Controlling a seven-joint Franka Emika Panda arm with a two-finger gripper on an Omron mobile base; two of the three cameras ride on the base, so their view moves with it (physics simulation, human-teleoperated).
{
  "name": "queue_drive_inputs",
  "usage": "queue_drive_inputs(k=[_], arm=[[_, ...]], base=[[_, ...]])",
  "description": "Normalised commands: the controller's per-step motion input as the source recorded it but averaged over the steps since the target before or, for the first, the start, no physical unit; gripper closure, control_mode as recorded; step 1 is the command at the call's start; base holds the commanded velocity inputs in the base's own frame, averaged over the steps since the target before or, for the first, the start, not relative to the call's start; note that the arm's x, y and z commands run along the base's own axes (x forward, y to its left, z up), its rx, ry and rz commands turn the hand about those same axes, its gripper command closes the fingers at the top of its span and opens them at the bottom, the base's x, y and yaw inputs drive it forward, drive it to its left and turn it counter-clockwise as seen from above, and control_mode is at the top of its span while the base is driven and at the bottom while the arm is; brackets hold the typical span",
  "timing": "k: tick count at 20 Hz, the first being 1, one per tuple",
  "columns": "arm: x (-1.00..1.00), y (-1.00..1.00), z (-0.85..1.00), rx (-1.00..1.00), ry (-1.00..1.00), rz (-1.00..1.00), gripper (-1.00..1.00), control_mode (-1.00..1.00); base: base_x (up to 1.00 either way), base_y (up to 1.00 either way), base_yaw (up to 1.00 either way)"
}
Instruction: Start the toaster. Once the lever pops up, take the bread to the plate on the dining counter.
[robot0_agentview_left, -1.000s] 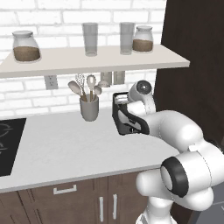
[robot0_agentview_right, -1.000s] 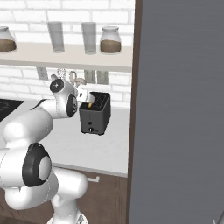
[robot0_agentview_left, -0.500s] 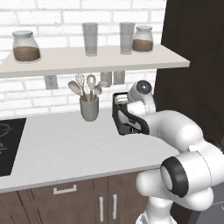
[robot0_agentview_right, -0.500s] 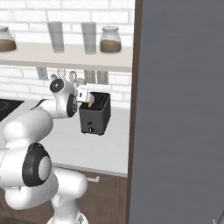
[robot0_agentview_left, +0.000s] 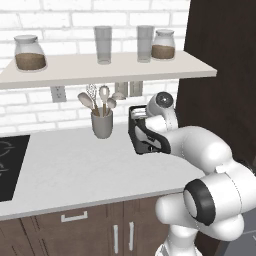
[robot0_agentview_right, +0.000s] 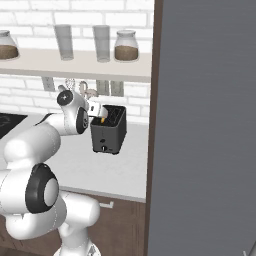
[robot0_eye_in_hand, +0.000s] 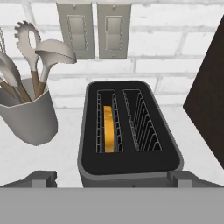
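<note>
From where I stand nothing has shifted over the last second: the white arm hangs where it was, its end effector (robot0_eye_in_hand: 112, 179) poised just above the near end of the small boxy dark grey-black toaster (robot0_eye_in_hand: 127, 135), and the toaster, cup and shelf all sit as before. The two dark finger tips (robot0_eye_in_hand: 41, 177) are spread wide, one to each side of the toaster's end, with nothing between them.

The toaster stands on the pale worktop (robot0_agentview_left: 75, 165) against the white brick wall, just beside the dark cabinet side. The bread, a thin golden orange-brown slice (robot0_eye_in_hand: 108, 127), is sunk in one of the two slots, edge up; the other slot is bare. A grey utensil cup (robot0_eye_in_hand: 28, 116) with spoons stands near the toaster but apart from it.

Since all is holding still, I judge the robot is either about to press the lever or waiting for it to pop. The lever itself is hard to make out from any side, so I cannot say whether it is down. The bread is not yet lifted.
</note>
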Motion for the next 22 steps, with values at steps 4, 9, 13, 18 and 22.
queue_drive_inputs(k=[4,9,13,18,22], arm=[[0.0,0.0,0.0,0.0,0.0,0.0,-1.0,-1.0],[0.0,0.0,0.0,0.0,0.0,0.0,-1.0,-1.0],[0.0,0.0,0.0,0.0,0.0,0.0,-1.0,-1.0],[0.0,0.0,0.0,0.0,0.0,0.0,-1.0,-1.0],[0.0,0.0,0.0,0.0,0.0,0.0,-1.0,-1.0]], base=[[0.0,0.0,0.0],[0.0,0.0,0.0],[0.0,0.0,0.0],[0.0,0.0,0.0],[0.0,0.0,0.0]])
